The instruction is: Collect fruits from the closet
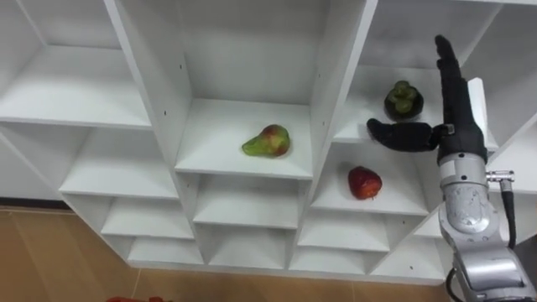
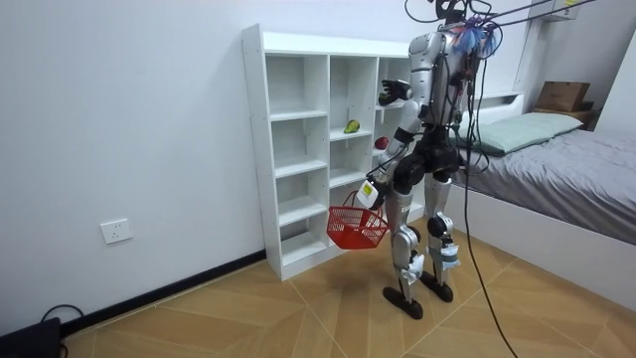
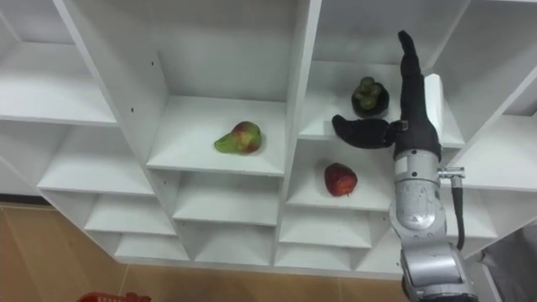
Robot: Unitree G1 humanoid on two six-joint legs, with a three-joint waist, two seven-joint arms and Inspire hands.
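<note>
The white closet (image 1: 331, 75) holds three fruits. A green-red pear (image 1: 268, 141) lies in the middle compartment. One column to the right, a dark green knobbly fruit (image 1: 404, 99) sits on the upper shelf and a red apple (image 1: 364, 182) on the shelf below. My right hand (image 1: 457, 126) is raised just right of the dark green fruit, open, fingers straight up and thumb stretched left under the fruit, touching nothing. In the room view my left hand (image 2: 370, 191) hangs low with the red basket (image 2: 356, 227) dangling from it by its handle.
I stand upright facing the closet's right columns. A bed (image 2: 556, 169) is close on my right side at the room view's right, with a cardboard box (image 2: 561, 95) beyond it. Wooden floor stretches to the room view's left.
</note>
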